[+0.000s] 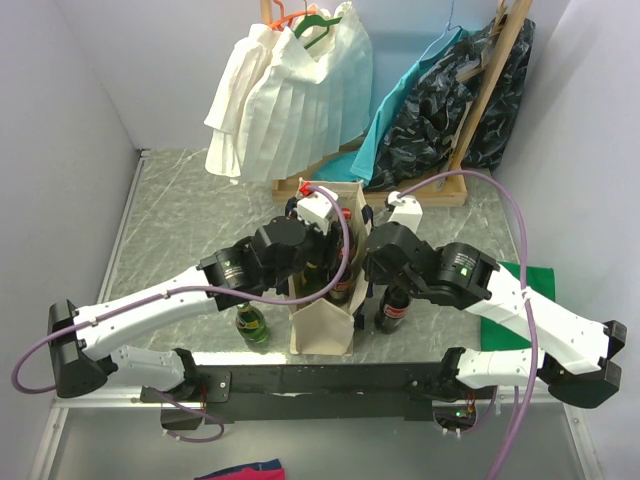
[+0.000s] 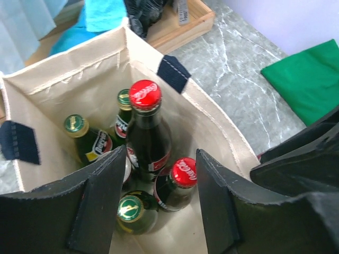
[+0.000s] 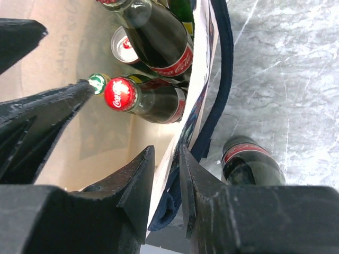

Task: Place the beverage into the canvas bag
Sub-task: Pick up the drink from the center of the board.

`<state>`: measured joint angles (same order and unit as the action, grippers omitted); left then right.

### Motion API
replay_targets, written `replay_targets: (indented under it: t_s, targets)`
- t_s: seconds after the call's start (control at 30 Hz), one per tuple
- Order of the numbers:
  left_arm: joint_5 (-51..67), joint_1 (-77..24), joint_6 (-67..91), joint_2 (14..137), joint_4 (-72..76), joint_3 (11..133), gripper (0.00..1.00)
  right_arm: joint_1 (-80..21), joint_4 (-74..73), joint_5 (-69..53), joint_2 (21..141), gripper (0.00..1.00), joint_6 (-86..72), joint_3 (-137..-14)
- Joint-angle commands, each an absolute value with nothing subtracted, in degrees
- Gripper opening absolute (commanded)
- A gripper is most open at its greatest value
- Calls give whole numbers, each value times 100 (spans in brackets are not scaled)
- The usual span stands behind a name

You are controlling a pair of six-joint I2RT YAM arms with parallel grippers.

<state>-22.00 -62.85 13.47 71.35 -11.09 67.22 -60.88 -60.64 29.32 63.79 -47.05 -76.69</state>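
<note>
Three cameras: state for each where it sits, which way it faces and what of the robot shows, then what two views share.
Top external: above and behind the bases, looking down on the grey marbled table and tall cream canvas bag; white left arm and right arm show.
Left wrist: above the bag's mouth, looking down at red-capped cola bottles inside; left gripper fingers frame them.
Right wrist: at the bag's rim, looking down its wall; right gripper straddles it.
Shared: both wrist views show those cola bottles.

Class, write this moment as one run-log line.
left gripper: open above bag | right gripper: astride bag rim, grip unclear | bag: upright, bottles inside | table: cola bottle, green bottle outside
</note>
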Motion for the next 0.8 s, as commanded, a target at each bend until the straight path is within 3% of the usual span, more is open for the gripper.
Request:
replay_targets:
  t_s: [0.0, 0.4, 0.77]
  targets:
    - [-2496, -6319, 1169, 6873, -1142, 6996, 61, -6135, -5880, 3085, 6302, 34, -4667, -7716]
    - [-2865, -6319, 1195, 6531, -1503, 6996, 66, -6126, -5924, 3304, 6240, 44, -4570, -7883]
    - [-3753, -6319, 1415, 5872, -1995, 6776, 92, -6108, -5968, 3586, 6064, 49, -4430, -7980]
